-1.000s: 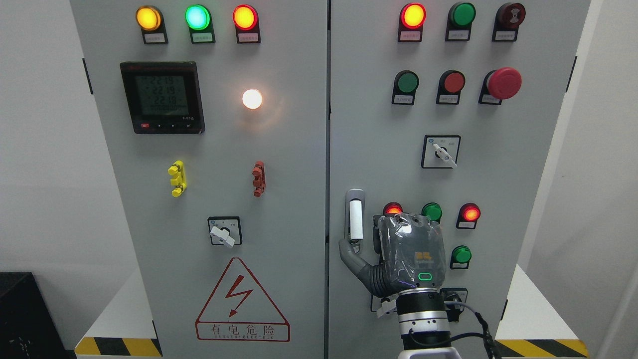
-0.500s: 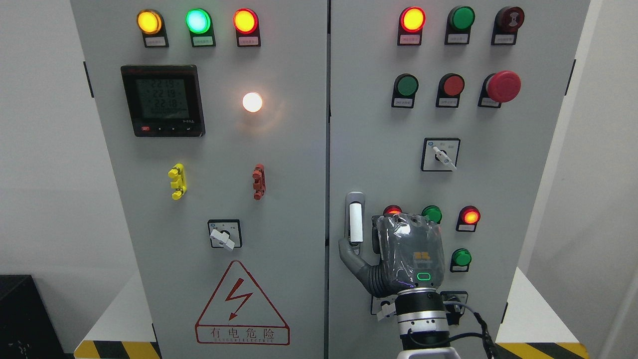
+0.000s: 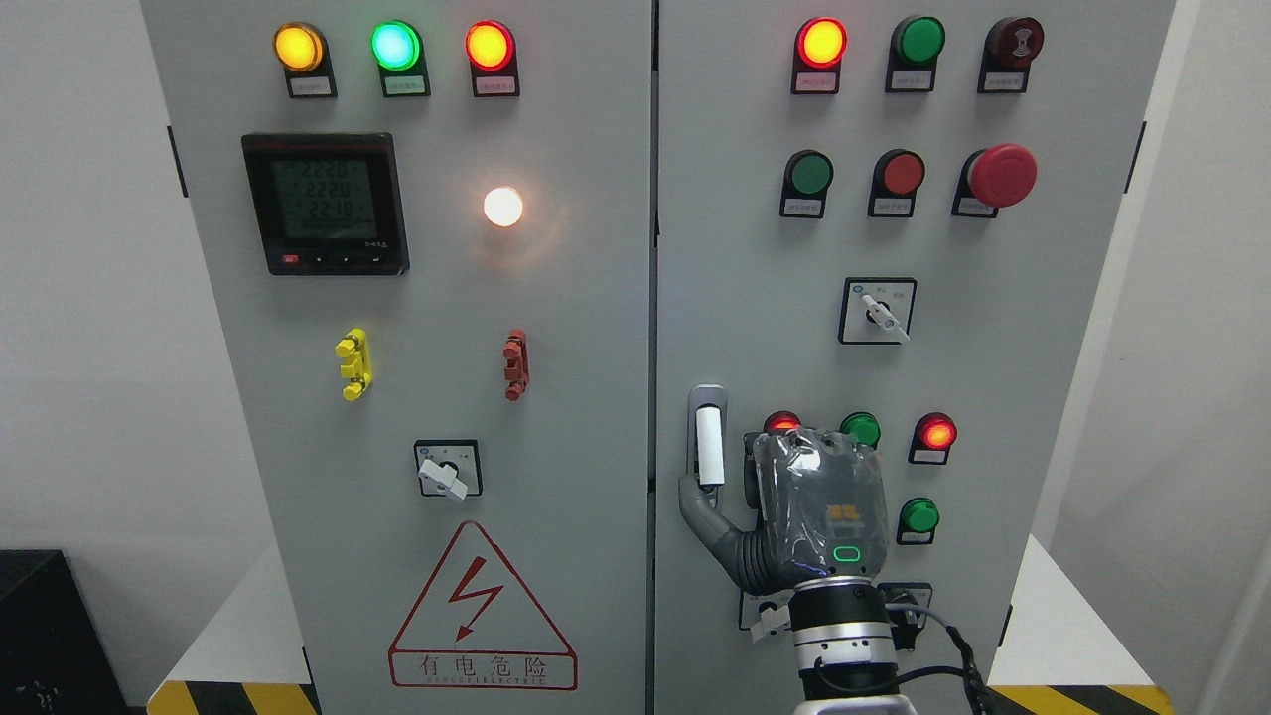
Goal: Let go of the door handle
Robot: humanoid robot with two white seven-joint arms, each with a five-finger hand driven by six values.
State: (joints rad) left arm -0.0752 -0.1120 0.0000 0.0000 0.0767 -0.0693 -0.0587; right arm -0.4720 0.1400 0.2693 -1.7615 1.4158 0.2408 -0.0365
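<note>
We are looking straight at a grey electrical cabinet (image 3: 556, 328) with two doors. The door handle (image 3: 708, 435), a white bar in a silver recessed plate, is sitting upright near the left edge of the right door (image 3: 1043, 397), a little below mid-height. Our right hand (image 3: 794, 511) is coming up from the bottom edge, right of the middle, and is resting just to the right of the handle and slightly lower. Its back is facing us, wrapped in clear film, with a green light glowing near the wrist. The thumb (image 3: 697, 503) is reaching out to the left, its tip lying just under the handle's lower end; we cannot tell whether it is touching. The other fingers are folded forward towards the door, mostly hidden behind the hand, not wrapped round the handle, so the hand is looking released and is gripping nothing. It is partly covering a red lamp (image 3: 781, 421) and a green lamp (image 3: 860, 427) behind it.
</note>
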